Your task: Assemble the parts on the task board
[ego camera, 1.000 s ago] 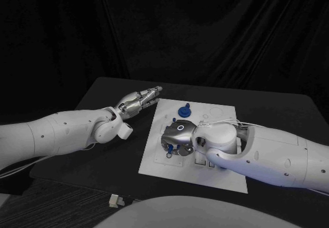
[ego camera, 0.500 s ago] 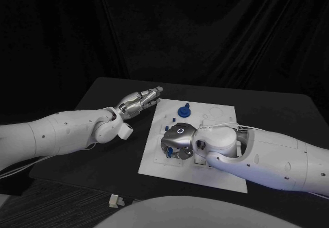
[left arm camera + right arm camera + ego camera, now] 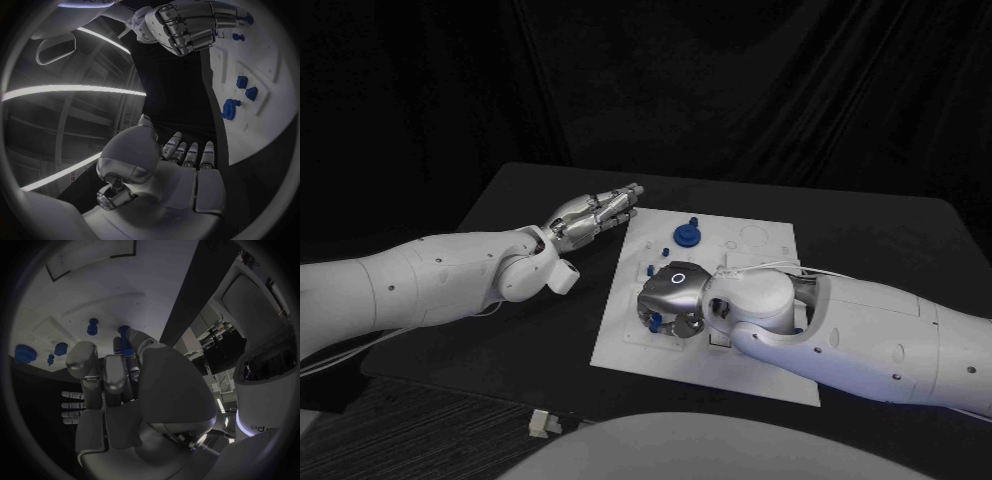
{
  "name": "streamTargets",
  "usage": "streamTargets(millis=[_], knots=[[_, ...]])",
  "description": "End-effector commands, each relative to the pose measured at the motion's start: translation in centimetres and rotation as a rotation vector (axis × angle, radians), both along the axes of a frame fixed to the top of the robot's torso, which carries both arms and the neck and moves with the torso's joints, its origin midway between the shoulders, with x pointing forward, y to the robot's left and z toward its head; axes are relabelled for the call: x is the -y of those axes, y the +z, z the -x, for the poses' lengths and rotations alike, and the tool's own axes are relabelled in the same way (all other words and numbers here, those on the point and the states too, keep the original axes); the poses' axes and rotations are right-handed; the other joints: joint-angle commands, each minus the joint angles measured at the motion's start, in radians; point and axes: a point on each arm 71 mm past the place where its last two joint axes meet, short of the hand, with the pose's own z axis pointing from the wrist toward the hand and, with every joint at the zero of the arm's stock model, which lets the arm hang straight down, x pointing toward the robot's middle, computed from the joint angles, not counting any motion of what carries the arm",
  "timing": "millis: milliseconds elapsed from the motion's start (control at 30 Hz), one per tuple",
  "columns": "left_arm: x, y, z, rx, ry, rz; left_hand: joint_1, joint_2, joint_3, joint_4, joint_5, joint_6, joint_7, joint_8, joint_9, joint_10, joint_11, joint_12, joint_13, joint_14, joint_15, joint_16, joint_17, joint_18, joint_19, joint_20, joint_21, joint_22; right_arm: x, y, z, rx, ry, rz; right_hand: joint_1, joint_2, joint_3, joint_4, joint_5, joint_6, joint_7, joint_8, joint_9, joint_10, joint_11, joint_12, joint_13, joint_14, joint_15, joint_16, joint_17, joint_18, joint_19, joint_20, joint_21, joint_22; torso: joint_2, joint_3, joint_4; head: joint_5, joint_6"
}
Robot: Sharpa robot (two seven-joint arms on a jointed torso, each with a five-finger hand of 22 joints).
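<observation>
right robot hand [image 3: 671, 297] pinches blue part [image 3: 124, 335] over task board [image 3: 769, 375].

Both arms are clad in smooth white shell segments with small dark screw recesses along the casings. The left hand [image 3: 593, 215] is silver metal with segmented, ribbed fingers and pale fingertip pads. The right hand [image 3: 672, 296] has a rounded, polished silver back bearing a small illuminated ring marking. A thin white cable loops over the right wrist housing.
</observation>
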Motion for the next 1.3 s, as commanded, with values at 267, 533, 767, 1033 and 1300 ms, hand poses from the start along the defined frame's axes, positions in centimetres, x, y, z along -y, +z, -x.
streamTargets(millis=[267, 533, 767, 1033, 1300], knots=[[0.2, 0.7, 0.1, 0.081, -0.015, 0.09, 0.004, 0.013, 0.011, -0.001, 0.021, 0.033, 0.007, 0.011, 0.004, 0.0, 0.011, -0.003, -0.001, -0.002, 0.015, -0.004, -0.001, 0.012, -0.001, 0.011, -0.006, -0.001, -0.1, -0.1, 0.0, 0.016, -0.014, -0.009, 0.001, -0.01, 0.012, -0.004, -0.004, -0.017, -0.001, -0.019, -0.005, -0.008, -0.001, 0.002, 0.005, -0.011, -0.001, -0.01, -0.007, -0.002, -0.011, 0.0, -0.013, 0.121, 0.0, -0.0002, 0.0003, 0.003, 0.0], [0.2, 0.7, 0.1, 0.076, -0.018, 0.089, 0.01, 0.015, 0.019, -0.001, 0.038, 0.056, 0.012, 0.016, 0.006, 0.001, 0.016, -0.003, -0.001, -0.002, 0.019, -0.004, -0.001, 0.013, -0.001, 0.017, -0.006, -0.001, 0.0, -0.2, -0.1, 0.019, -0.026, -0.009, -0.02, -0.028, 0.02, -0.015, -0.013, -0.087, -0.028, -0.068, -0.019, -0.09, 0.011, -0.011, 0.01, -0.041, -0.009, -0.04, -0.045, 0.009, -0.044, -0.005, -0.076, 0.107, 0.0, 0.0, 0.0003, 0.001, 0.0], [0.2, 0.6, 0.1, 0.073, -0.02, 0.089, 0.012, 0.015, 0.021, -0.001, 0.041, 0.065, 0.013, 0.018, 0.007, 0.001, 0.017, -0.003, -0.001, -0.002, 0.019, -0.004, -0.001, 0.013, -0.001, 0.018, -0.006, -0.001, 0.1, -0.2, -0.1, 0.019, -0.028, -0.008, -0.053, -0.036, -0.012, -0.023, -0.078, -0.214, -0.091, -0.133, -0.05, -0.263, 0.028, -0.006, 0.024, -0.089, 0.002, -0.073, -0.097, 0.021, -0.09, 0.004, -0.162, 0.089, 0.0, 0.0, -0.0002, -0.001, 0.0], [0.2, 0.6, 0.1, 0.071, -0.02, 0.088, 0.014, 0.014, 0.023, -0.002, 0.044, 0.073, 0.015, 0.02, 0.008, 0.001, 0.019, -0.003, -0.001, -0.002, 0.019, -0.004, -0.001, 0.014, -0.001, 0.018, -0.006, -0.001, 0.8, -0.1, -0.3, 0.027, -0.044, -0.022, -0.06, -0.035, -0.086, -0.007, -0.124, -0.266, -0.102, -0.136, -0.079, -0.388, 0.035, 0.014, 0.026, -0.115, 0.01, -0.087, -0.127, 0.027, -0.109, 0.014, -0.211, 0.079, 0.0, 0.0, 0.0002, 0.002, 0.0], [0.1, 0.6, 0.2, 0.07, -0.016, 0.084, 0.02, 0.012, 0.026, -0.004, 0.049, 0.079, 0.016, 0.023, 0.009, 0.001, 0.021, -0.003, -0.001, -0.002, 0.018, -0.004, -0.001, 0.015, -0.001, 0.02, -0.006, -0.001, 2.5, 2.0, -1.6, 0.092, -0.072, -0.087, 0.022, -0.135, -0.222, 0.22, -0.18, -0.471, -0.146, -0.149, -0.169, -0.557, 0.028, 0.024, -0.007, -0.141, 0.009, -0.108, -0.173, 0.033, -0.122, 0.016, -0.267, 0.07, 0.0, 0.0001, 0.0004, 0.001, 0.0]])
